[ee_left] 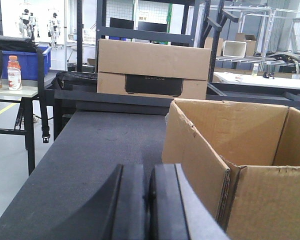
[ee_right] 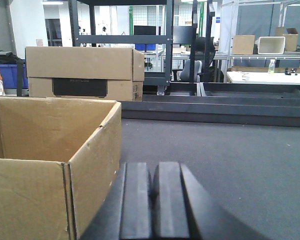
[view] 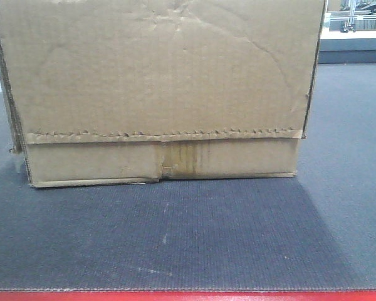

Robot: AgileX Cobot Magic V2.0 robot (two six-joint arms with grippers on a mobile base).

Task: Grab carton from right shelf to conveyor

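The carton (view: 156, 81), a big brown corrugated box with a jagged flap seam and stained tape, stands on the conveyor (view: 175, 251), a dark grey woven belt with a red front edge (view: 188, 296). Its top is open, as the wrist views show. My left gripper (ee_left: 150, 172) is shut and empty, low over the conveyor (ee_left: 105, 150), close beside the carton (ee_left: 240, 150) and outside its left wall. My right gripper (ee_right: 152, 170) is also shut and empty, just outside the right wall of the carton (ee_right: 45, 150), over the conveyor (ee_right: 230, 150). The right shelf is out of view.
A closed cardboard box with a black label (ee_left: 152, 67) (ee_right: 82, 72) sits past the belt's far end, in front of black racking (ee_right: 120, 40). At the left are a blue bin (ee_left: 20, 60) and a drink bottle (ee_left: 14, 72). A white table (ee_right: 267, 77) stands far right.
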